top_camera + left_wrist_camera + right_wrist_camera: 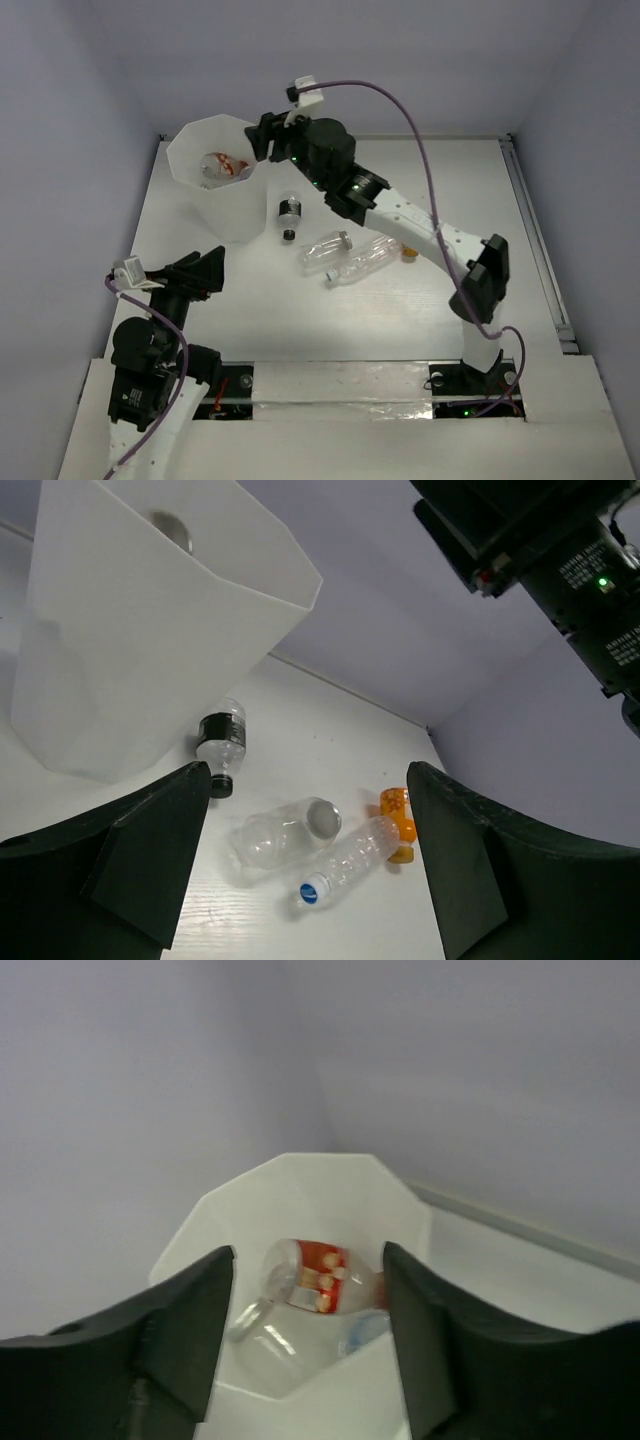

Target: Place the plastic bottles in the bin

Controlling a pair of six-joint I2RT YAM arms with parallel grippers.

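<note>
The bin [205, 135] stands at the far left, a tall translucent white container. A red-labelled clear bottle [325, 1272] lies inside it with other clear bottles. My right gripper [262, 138] hovers over the bin's right rim, open [308, 1255] and holding nothing. On the table lie a black-capped bottle [289, 215], a wide clear bottle [326, 249], a blue-capped clear bottle [362, 262] and an orange bottle [409, 253]. My left gripper [205, 270] is open and empty, low at the near left. Its wrist view faces the clear bottles [285, 835], with open jaws [308, 775].
The bin's wall [150, 630] fills the left of the left wrist view. The right arm's elbow [480, 275] reaches over the table's right half. A raised rail [535, 240] runs along the table's right edge. Grey walls enclose the far side.
</note>
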